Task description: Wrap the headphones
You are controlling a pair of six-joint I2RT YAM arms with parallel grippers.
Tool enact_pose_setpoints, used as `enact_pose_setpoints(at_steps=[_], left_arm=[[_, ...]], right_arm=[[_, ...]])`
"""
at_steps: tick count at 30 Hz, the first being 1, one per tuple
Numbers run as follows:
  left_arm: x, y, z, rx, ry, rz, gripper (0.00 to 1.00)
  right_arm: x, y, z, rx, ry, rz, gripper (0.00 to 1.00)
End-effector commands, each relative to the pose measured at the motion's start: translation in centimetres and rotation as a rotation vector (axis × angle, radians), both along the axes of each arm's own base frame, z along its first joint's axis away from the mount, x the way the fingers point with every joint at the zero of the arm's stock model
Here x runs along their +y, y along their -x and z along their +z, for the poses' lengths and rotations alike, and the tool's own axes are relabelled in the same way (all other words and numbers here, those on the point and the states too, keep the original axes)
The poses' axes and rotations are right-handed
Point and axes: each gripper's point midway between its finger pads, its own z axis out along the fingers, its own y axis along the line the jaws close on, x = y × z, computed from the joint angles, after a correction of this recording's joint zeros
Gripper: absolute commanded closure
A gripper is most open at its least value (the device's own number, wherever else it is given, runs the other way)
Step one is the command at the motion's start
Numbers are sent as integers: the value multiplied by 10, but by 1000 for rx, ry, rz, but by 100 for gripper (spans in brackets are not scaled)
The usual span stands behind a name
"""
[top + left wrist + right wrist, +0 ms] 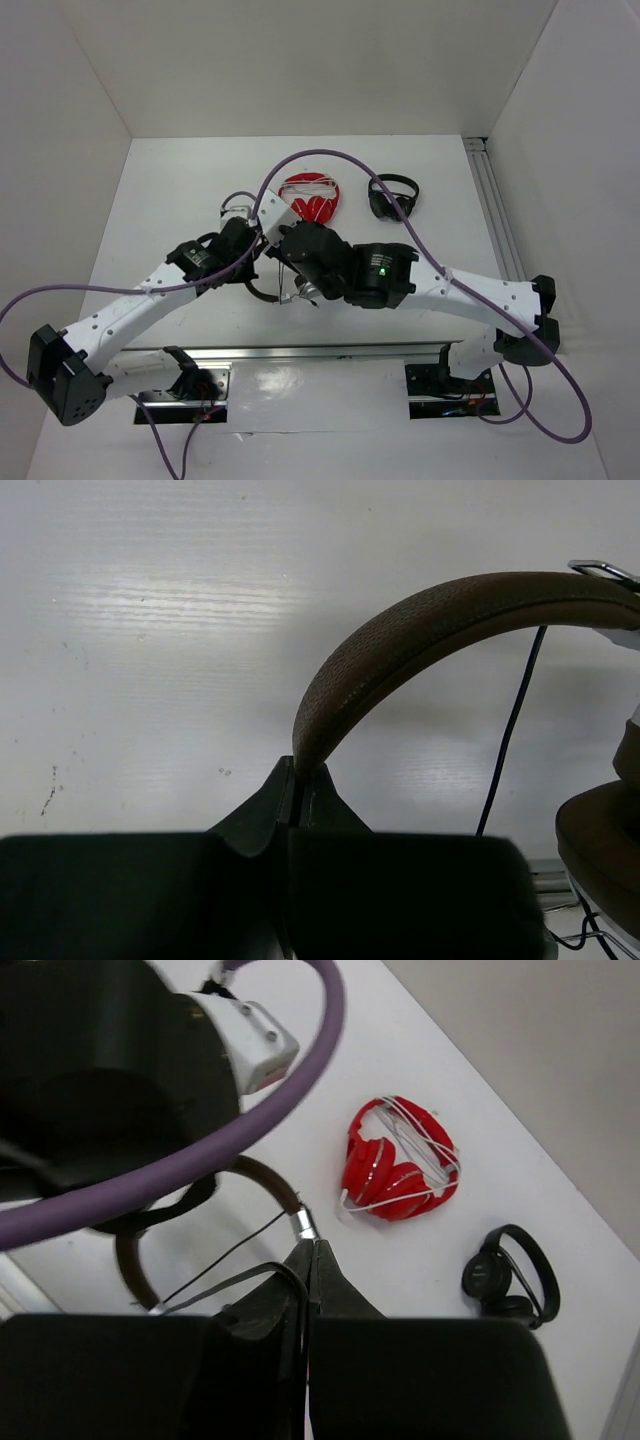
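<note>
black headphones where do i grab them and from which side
Probably take the black headphones by the headband, coming straight down: they lie flat on the table, and the band is a thin arc clear of the bulky cups, so tool fingers can straddle it.

The bench (170,190) centre is filled by the left arm (150,300) and right arm (480,295). Beyond, passage is barred by red headphones (310,196) and a black pair (393,196); room is left far left.
</note>
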Motion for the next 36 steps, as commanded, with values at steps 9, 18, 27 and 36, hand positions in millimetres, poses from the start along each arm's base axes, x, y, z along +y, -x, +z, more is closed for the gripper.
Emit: enact_pose_setpoints(at_steps=[9,18,27,36], left_arm=[[9,19,42,-91,-223,-183,100],[21,29,45,-113,-372,-135,100],[-32,41,43,-112,-275,-464,100],[-47,46,80,-200,-151,-551,100]], right_arm=[[-49,-65,18,-94,67,-203,100],[-97,-115,42,-183,54,-437,100],[-102,-155,38,-116,-3,-313,99],[-52,-131,-29,69,60,77,98]])
